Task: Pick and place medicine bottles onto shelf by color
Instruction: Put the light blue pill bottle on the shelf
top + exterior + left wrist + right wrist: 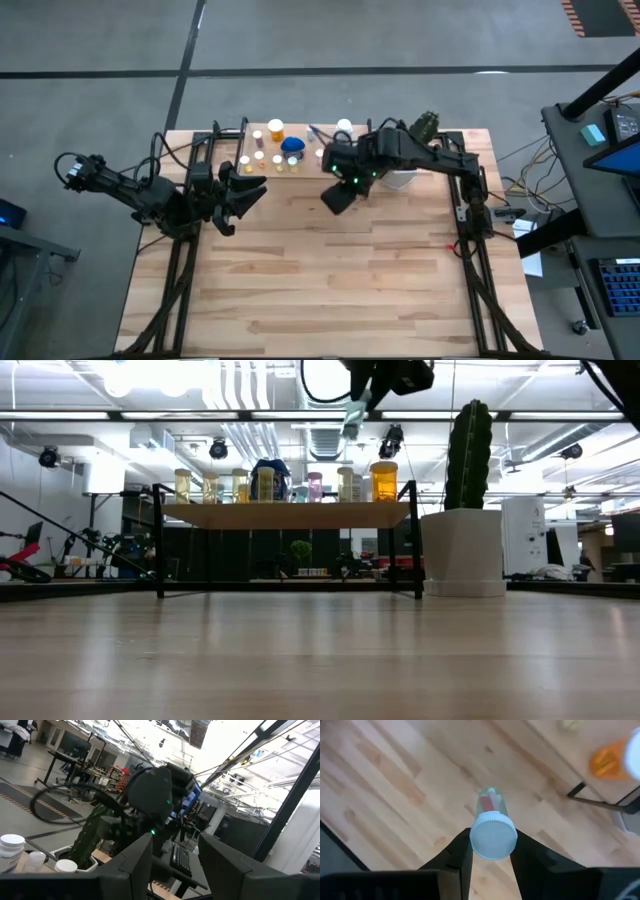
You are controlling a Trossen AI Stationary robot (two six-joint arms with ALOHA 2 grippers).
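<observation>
Done: you are looking at about a dozen medicine bottles [275,128] standing on the shelf [290,515] by the tabletop's far edge.
In hand: your right gripper [492,851] is pinching a clear, white-capped bottle [492,830] just off the shelf's front edge.
Idle: your left gripper [175,857] is gaping empty by the shelf's left end.
Left: you are placing this last bottle.

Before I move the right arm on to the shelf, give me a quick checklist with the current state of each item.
1. Right gripper shut on bottle: ok, fingers pinch it by the sides of its white cap.
2. Bottle lifted off the table: ok.
3. Shelf level and standing: ok.
4. Free spot on shelf for this bottle: cannot tell; its top looks crowded.
5. Left gripper out of the way: ok, open, left of the shelf.
6. Cactus clear of the path: cannot tell.
</observation>
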